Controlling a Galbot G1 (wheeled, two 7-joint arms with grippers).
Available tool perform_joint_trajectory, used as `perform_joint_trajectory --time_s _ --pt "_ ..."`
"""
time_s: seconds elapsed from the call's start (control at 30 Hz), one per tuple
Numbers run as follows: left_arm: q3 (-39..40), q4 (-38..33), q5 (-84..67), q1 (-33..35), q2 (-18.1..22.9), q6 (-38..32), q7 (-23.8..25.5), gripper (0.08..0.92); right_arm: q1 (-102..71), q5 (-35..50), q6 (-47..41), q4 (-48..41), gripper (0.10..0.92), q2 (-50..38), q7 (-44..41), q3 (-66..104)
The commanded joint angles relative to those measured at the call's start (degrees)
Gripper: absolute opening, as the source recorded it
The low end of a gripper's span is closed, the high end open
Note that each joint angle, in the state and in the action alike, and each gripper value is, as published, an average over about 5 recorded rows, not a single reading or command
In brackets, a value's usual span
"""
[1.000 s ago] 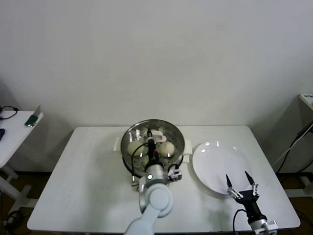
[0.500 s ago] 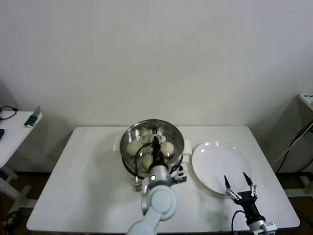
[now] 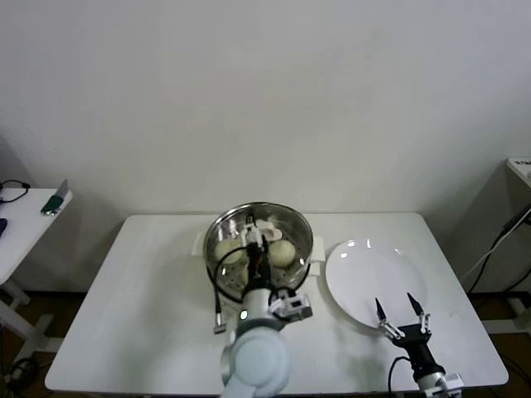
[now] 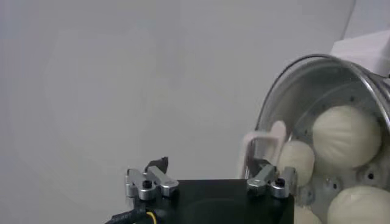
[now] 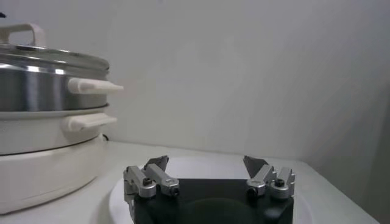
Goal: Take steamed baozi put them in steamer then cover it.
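Observation:
The steamer (image 3: pixel 217 267) stands at the back middle of the table on its white pot base (image 5: pixel 42 158). The glass cover (image 3: pixel 286 222) lies on it, with its cream handle (image 3: pixel 267 227) at the centre. Through the glass I see the steamed baozi (image 3: pixel 228 249) (image 4: pixel 347 137) inside the basket. My left gripper (image 4: pixel 207 165) hangs open just above the near side of the cover. The handle (image 4: pixel 263 141) is beside one fingertip and free of it. My right gripper (image 3: pixel 396 308) is open and empty over the near rim of the white plate (image 3: pixel 365 269).
The white table (image 3: pixel 141 323) has bare room left of the steamer and along the front. A side table (image 3: pixel 25 215) with a green object (image 3: pixel 55 201) stands at the far left. Cables (image 3: pixel 506 232) hang at the right.
My left gripper was shut on the cover's handle; it has opened, let go and drawn back toward me. The cover stays on the steamer. My right gripper drifted slightly nearer.

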State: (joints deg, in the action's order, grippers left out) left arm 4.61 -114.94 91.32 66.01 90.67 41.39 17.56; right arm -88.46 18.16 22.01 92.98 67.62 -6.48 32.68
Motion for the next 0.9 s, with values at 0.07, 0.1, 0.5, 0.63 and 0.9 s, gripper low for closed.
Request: perform_joint_trajectory --time_s 0.07,0.1,0.5,0.63,0.9 --pt "-8.04 -10.77 -12.45 9.05 -12.50 -1.58 -7.27 0.817 1.14 -0.57 -0.47 0.76 0.823 0.36 0.65 -1.34" --pt "-9.87 -11.47 -14.78 9.84 -12.91 -1.86 -8.93 0.820 1.33 -0.62 -0.45 0.89 0.823 0.46 0.77 -1.43" --pt "-49.70 -11.11 -81.54 17.90 -15.67 -17.58 -23.18 0.823 2.13 1.08 -1.02 1.83 0.823 1.65 1.66 -2.12" --pt "-52.77 -6.01 -94.82 22.16 -16.77 -32.46 -27.41 0.823 2.04 1.25 -0.01 1.54 0.823 1.94 1.61 -2.19" --pt "-51.37 -1.49 -109.76 27.96 -16.41 -44.67 -24.67 0.823 1.29 0.69 0.52 1.34 0.823 2.34 1.60 -1.93"
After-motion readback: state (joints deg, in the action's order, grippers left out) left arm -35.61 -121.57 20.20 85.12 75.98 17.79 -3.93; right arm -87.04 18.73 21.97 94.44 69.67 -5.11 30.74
